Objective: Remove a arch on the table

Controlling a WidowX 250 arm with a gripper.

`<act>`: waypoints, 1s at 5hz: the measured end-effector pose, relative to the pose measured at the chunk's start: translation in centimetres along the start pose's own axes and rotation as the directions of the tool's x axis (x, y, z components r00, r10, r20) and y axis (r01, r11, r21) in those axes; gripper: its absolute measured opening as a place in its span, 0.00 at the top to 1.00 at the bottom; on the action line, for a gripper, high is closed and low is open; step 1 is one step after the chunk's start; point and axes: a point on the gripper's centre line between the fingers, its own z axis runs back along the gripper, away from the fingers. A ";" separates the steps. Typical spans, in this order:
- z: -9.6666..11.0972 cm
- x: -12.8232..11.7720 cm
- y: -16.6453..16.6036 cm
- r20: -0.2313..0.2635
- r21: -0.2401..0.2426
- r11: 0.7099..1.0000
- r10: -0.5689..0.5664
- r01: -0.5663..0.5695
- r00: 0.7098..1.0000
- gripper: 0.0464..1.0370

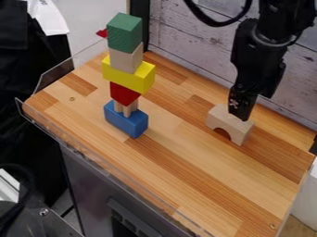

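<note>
A tower of toy blocks rises from the wooden surface (186,157) left of center in the frame, well apart from a pale wooden arch (219,115) right of center. From the bottom up, the stack runs from a blue block (125,119) through slim pale pegs (130,109), a red block (123,94), a yellow block (128,78) and a pale wooden block (125,60) to a green block (124,33) on top. A small red object (102,33) shows just behind the tower's upper end. A whitewashed plank wall (189,41) backs the work area close behind the arch, beside a black post (140,18) at upper center, while a clear guard (68,65) edges the surface at left. A black cable (217,22) loops at the top, and a gray cabinet (93,185) stands below.

At right, the black arm (263,51) comes in from the top edge, its jaws (240,113) pointing down at the arch's right-hand end and overlapping it in this view. How far the jaws are open, and whether they touch or grip the arch, cannot be told. The arch sits upright on the surface, its cutout at the bottom and facing lower left. Pale marks on the jaws are too small to read.
</note>
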 end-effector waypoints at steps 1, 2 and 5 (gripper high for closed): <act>-1.2 0.7 -0.2 -0.013 0.020 0.999 0.048 -0.048 0.999 0.04; -2.2 1.8 -0.1 -0.022 0.047 0.994 0.101 -0.100 0.995 0.04; -3.5 3.5 1.3 -0.030 0.105 0.982 0.158 -0.154 0.987 0.04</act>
